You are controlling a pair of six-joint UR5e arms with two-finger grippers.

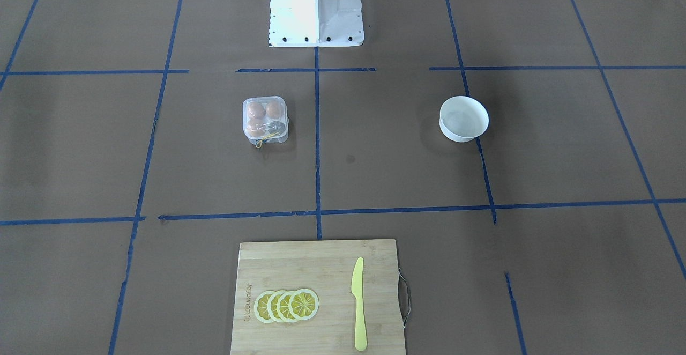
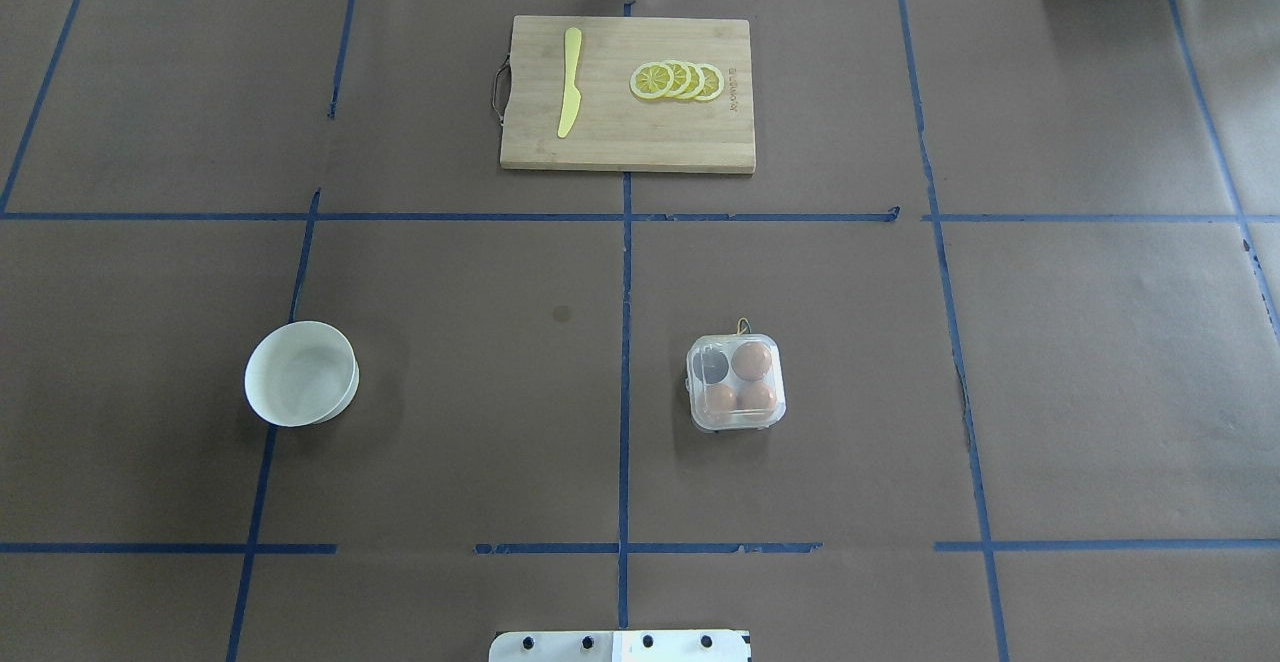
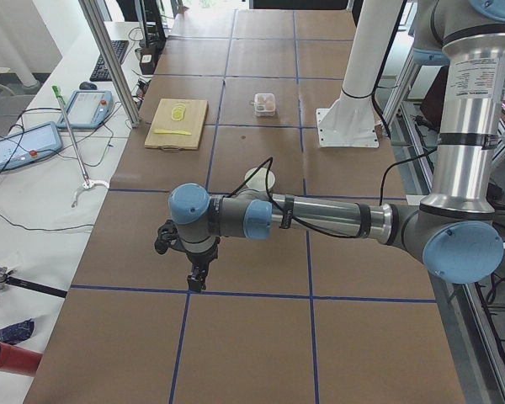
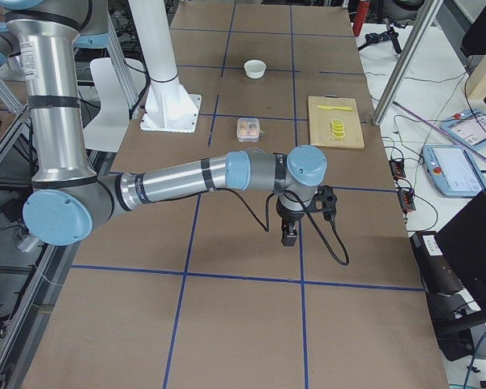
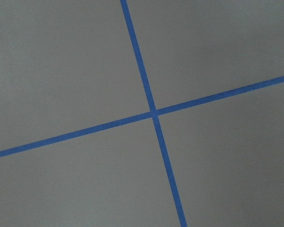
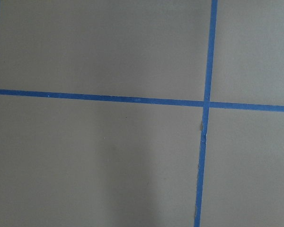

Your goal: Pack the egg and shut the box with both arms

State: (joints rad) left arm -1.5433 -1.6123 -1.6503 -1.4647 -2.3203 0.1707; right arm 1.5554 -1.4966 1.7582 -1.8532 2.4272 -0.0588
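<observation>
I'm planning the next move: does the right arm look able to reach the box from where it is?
Probably yes. The box sits on the right arm's half, and only bare table lies between it and the right gripper, which hangs above the surface holding nothing visible.

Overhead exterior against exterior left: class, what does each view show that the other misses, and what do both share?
Only overhead exterior: three brown eggs countable in the box, its fourth cup dark. Only exterior left: the left arm stretched low over the table, with tablets beside it. Both: the box, white bowl, and cutting board with its yellow knife.
</observation>
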